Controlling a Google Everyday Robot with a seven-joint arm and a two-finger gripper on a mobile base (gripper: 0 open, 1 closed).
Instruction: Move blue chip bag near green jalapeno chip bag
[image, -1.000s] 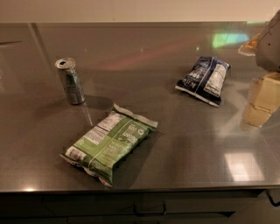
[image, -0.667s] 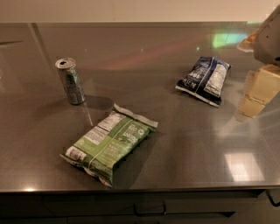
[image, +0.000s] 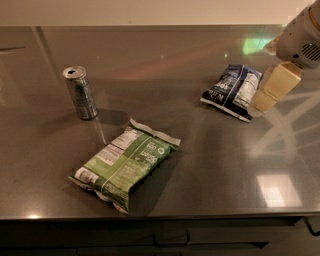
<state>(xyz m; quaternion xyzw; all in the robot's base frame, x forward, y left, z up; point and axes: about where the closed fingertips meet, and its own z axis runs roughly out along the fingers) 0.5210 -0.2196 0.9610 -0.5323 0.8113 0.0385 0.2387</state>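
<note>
View: the one camera view is looking down across the table from its near edge.
Table (image: 215, 170): a dark, glossy grey top is carrying two bags and a can; pale patches of light are reflecting off it at about 4 o'clock from the middle of the picture.
Blue chip bag (image: 232, 91): it is lying flat at about 2 o'clock from the middle, with its white print and white panel facing up.
Green chip bag (image: 125, 167): it is lying flat at about 7 o'clock from the middle, near the front edge. Its white nutrition panel is facing up and its crimped ends are pointing toward 1 and 7 o'clock.
Bags to each other: the blue chip bag is sitting at 2 o'clock from the green chip bag, well apart, with bare table between them.
Can (image: 80, 92): it is standing upright at 10 o'clock from the middle and at 11 o'clock from the green chip bag, near it but not touching.
Arm (image: 301, 37): its white housing is reaching in from the right edge at 2 o'clock.
Tool (image: 270, 92): a cream-coloured piece is hanging below the arm at 3 o'clock from the blue chip bag, just beside the bag's right edge. I cannot tell whether it is touching the bag, but it is open.
</note>
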